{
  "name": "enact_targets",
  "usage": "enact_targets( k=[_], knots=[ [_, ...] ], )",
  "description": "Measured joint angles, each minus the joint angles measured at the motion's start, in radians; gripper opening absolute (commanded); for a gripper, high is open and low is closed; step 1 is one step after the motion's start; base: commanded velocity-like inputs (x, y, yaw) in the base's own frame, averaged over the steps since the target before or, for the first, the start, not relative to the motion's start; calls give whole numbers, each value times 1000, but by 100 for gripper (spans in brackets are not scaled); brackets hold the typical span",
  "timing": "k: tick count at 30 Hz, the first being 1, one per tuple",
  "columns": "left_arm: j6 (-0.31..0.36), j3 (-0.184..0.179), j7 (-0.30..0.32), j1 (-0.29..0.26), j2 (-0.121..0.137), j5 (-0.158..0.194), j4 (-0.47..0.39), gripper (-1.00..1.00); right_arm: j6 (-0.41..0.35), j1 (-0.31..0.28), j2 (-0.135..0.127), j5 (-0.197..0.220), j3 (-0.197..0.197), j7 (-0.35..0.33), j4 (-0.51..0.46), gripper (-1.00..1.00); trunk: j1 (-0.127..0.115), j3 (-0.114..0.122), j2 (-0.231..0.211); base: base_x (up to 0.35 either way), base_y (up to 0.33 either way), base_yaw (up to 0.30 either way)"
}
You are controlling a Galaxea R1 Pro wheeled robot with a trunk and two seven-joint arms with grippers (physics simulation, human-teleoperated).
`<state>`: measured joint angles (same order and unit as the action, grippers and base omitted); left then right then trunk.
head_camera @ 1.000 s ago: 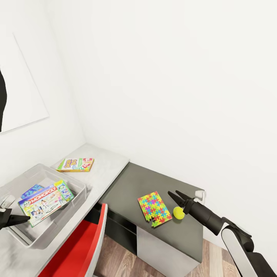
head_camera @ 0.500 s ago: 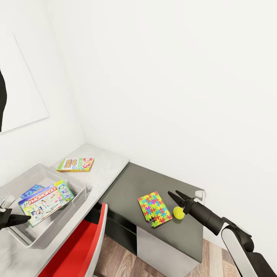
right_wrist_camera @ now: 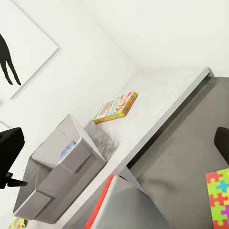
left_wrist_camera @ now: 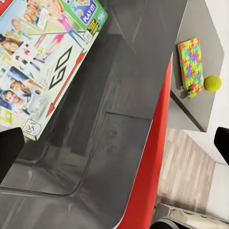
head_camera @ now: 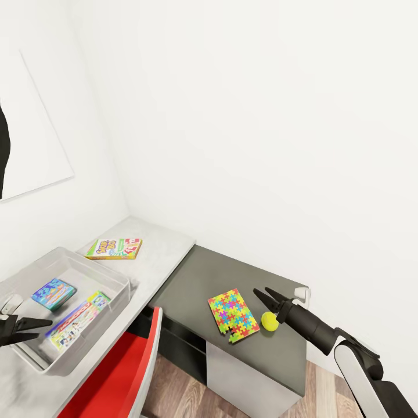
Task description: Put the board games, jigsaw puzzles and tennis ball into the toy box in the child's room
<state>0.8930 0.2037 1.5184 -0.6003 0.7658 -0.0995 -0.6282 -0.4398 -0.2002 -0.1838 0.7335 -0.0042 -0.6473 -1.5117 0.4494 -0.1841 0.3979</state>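
Observation:
The light grey toy box (head_camera: 124, 288) stands on the table's light top (head_camera: 162, 249). Inside it lie a blue board game (head_camera: 53, 293) and a pastel board game (head_camera: 78, 325), the latter leaning on the near wall. My left gripper (head_camera: 40, 328) hangs open at the box's near end, holding nothing. A green-red-yellow board game (head_camera: 114, 248) rests on the table behind the box. On the dark lower section lie a jigsaw puzzle (head_camera: 233, 315) and the tennis ball (head_camera: 269, 320). My right gripper (head_camera: 260, 290) is open in the air, well away from the ball.
A red chair (head_camera: 125, 371) is tucked under the table between the box and the dark section. White walls close off the back and the left, with a silhouette picture (head_camera: 29, 128) on the left one. Wood floor (head_camera: 186, 395) shows below the desk.
My left gripper has opened and let go of the pastel board game, which dropped lower into the toy box and uncovered the blue one. The right arm has not moved.

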Motion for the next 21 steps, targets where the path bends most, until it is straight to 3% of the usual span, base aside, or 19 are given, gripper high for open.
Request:
enact_targets(
  k=[15,18,21],
  knots=[
    [1,22,45,-2,44,18,-13,100,1,0,0,0,0,0,0,100,0,1,0,0,0,-2],
    [3,46,46,-3,49,33,-24,100,1,0,0,0,0,-1,0,100,0,3,0,0,0,-56],
    [16,98,47,-3,51,69,-34,100,2,0,0,0,0,-3,-1,100,0,6,0,0,0,-104]
  ],
)
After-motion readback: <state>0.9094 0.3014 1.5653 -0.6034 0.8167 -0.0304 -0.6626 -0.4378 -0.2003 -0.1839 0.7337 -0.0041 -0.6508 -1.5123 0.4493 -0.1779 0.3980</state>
